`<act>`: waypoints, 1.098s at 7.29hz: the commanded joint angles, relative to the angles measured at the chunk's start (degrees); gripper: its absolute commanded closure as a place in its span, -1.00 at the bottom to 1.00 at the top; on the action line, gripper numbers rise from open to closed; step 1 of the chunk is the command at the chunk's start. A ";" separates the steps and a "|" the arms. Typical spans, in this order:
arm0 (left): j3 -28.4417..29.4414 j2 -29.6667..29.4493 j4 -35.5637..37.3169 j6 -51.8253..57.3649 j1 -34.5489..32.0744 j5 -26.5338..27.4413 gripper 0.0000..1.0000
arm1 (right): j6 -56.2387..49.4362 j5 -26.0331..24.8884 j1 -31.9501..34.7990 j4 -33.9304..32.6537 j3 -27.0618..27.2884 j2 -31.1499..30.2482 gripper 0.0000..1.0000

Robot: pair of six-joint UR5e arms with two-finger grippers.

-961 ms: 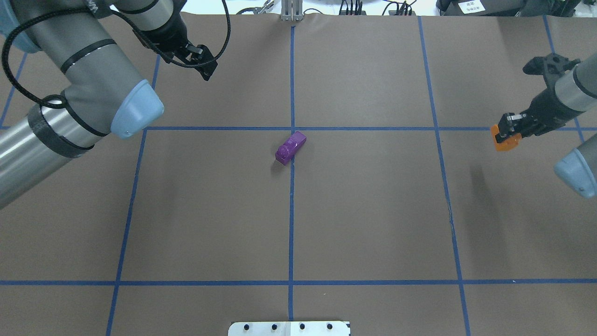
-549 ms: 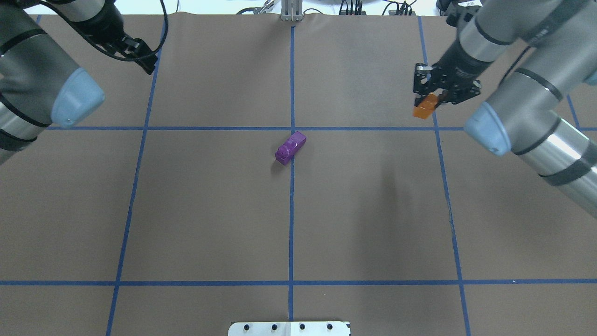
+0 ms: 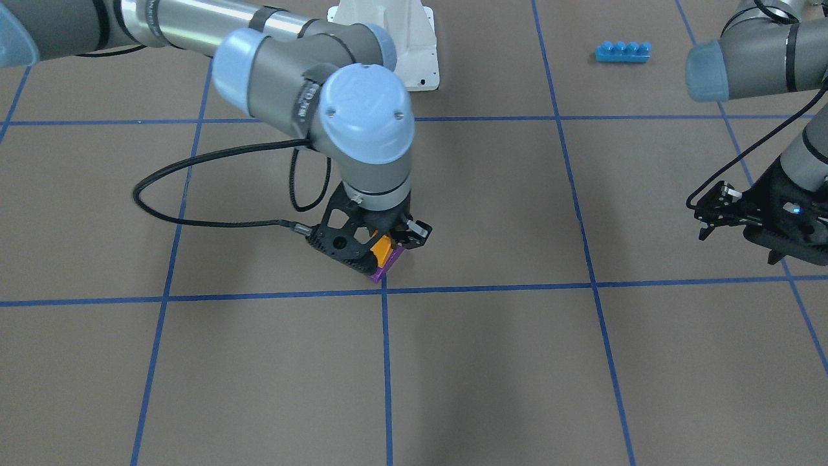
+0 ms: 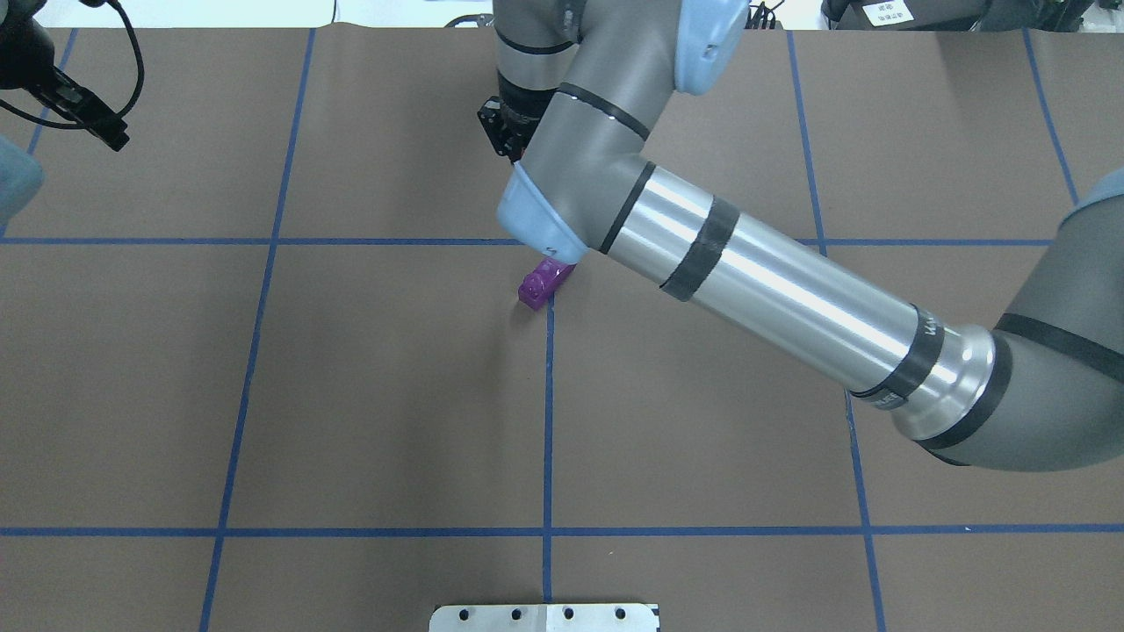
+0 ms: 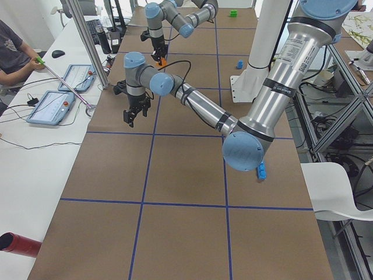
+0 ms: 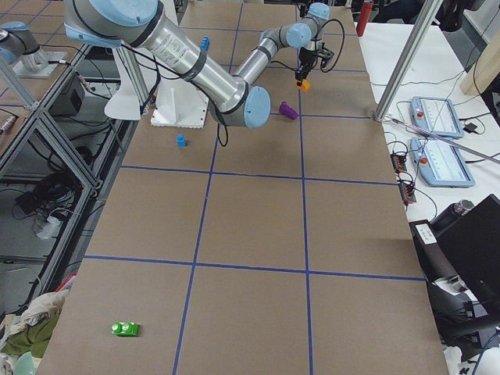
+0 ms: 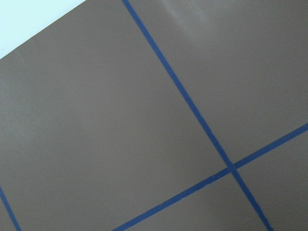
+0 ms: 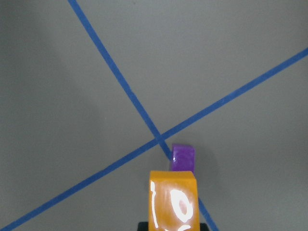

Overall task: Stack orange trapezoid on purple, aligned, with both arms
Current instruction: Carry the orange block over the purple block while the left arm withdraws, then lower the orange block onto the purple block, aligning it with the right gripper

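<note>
The purple block (image 3: 388, 268) lies on the brown table near the centre tape cross. In the overhead view (image 4: 537, 286) my right arm partly covers it. My right gripper (image 3: 375, 251) is shut on the orange trapezoid (image 3: 384, 248) and holds it high above the table, near the purple block. The right wrist view shows the orange trapezoid (image 8: 173, 202) at the bottom, with the purple block's end (image 8: 183, 158) just beyond and below it. They do not touch. My left gripper (image 3: 705, 219) is open and empty, far off on my left side (image 4: 92, 123).
A long blue four-stud brick (image 3: 622, 52) lies near the white robot base (image 3: 414, 52). A small blue block (image 6: 181, 141) and a green block (image 6: 125, 329) lie far from the centre. A metal plate (image 4: 544, 618) sits at the table's near edge.
My right arm has swung in from the right side to the centre, carrying the orange trapezoid toward the purple block. My left arm has drawn back toward the far left corner.
</note>
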 commanded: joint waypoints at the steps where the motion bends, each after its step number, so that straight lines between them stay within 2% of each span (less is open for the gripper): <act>1: 0.02 1.45 -0.16 0.21 -0.22 -0.05 -1.00 | 3.74 -1.29 -3.57 0.21 -2.69 0.65 1.00; 3: 0.11 1.46 -0.16 0.12 -0.13 -0.05 -1.00 | 13.19 -4.72 -4.81 8.26 -2.69 -2.33 1.00; 8: 0.46 1.28 -0.16 -0.15 0.22 -0.05 -1.00 | 16.14 -4.64 -5.16 8.30 -2.78 -3.84 1.00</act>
